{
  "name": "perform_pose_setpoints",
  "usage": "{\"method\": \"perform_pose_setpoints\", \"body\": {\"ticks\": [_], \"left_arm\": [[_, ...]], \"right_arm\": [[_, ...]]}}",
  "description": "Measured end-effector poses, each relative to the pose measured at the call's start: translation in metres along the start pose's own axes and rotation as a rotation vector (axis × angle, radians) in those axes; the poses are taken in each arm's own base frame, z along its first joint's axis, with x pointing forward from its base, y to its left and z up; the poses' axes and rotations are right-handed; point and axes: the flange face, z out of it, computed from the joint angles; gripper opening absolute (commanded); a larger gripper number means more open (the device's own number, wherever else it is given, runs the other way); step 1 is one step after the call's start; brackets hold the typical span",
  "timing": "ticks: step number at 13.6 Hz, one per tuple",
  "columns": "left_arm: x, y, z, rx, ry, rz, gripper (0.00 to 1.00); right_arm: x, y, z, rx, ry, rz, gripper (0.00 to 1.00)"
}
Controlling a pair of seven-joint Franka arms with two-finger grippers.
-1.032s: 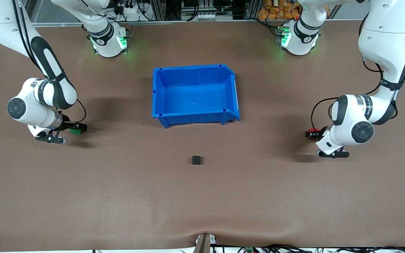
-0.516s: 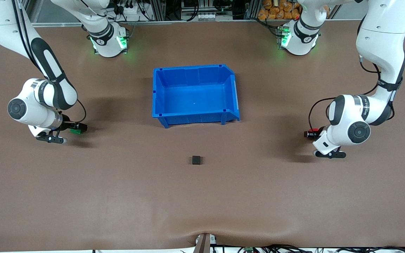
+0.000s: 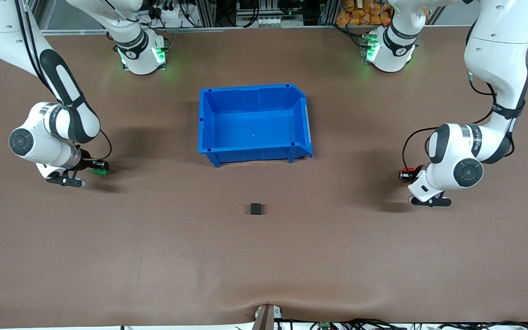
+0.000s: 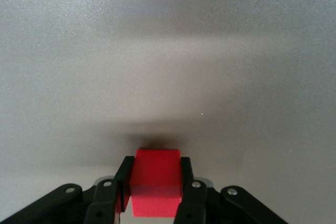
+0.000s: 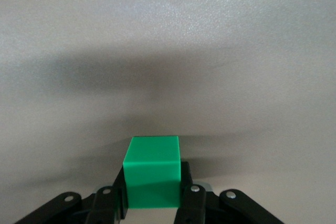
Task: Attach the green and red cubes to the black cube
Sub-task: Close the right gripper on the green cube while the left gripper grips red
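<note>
The black cube sits on the brown table, nearer to the front camera than the blue bin. My left gripper is shut on the red cube just above the table at the left arm's end; the left wrist view shows the red cube clamped between the fingers. My right gripper is shut on the green cube just above the table at the right arm's end; the right wrist view shows the green cube between the fingers. Both held cubes are well apart from the black cube.
An empty blue bin stands at mid-table, farther from the front camera than the black cube. The two robot bases stand along the table's back edge.
My left gripper with the red cube shifted slightly, first toward the table's middle, then settling. My right gripper with the green cube stayed nearly in place.
</note>
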Motion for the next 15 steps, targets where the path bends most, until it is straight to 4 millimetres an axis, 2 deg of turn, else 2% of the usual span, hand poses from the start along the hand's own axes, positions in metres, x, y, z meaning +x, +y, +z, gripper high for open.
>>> {"method": "perform_pose_setpoints", "body": {"ticks": [1, 3, 7, 9, 11, 13, 15], "left_arm": [[0.000, 0.000, 0.000, -0.001, -0.001, -0.004, 0.06], [0.000, -0.003, 0.001, -0.021, -0.006, -0.027, 0.00], [-0.001, -0.023, 0.004, -0.091, -0.033, -0.112, 0.00], [0.001, -0.037, 0.005, -0.160, -0.041, -0.182, 0.00], [0.002, -0.041, 0.005, -0.183, -0.047, -0.207, 0.00], [0.006, -0.034, 0.002, -0.183, -0.042, -0.208, 0.00], [0.016, 0.000, -0.007, -0.174, -0.028, -0.239, 0.00]], "right_arm": [[0.000, 0.000, 0.000, 0.000, 0.000, 0.001, 0.00], [0.000, 0.002, 0.000, 0.001, 0.000, 0.003, 0.00], [0.002, 0.002, -0.002, 0.000, 0.007, -0.027, 0.00], [0.009, 0.003, -0.009, -0.001, 0.025, -0.101, 0.00], [0.016, 0.004, -0.018, -0.005, 0.047, -0.181, 0.00], [0.022, 0.009, -0.026, -0.009, 0.066, -0.260, 0.00], [0.031, 0.019, -0.038, -0.016, 0.088, -0.349, 0.00]]}}
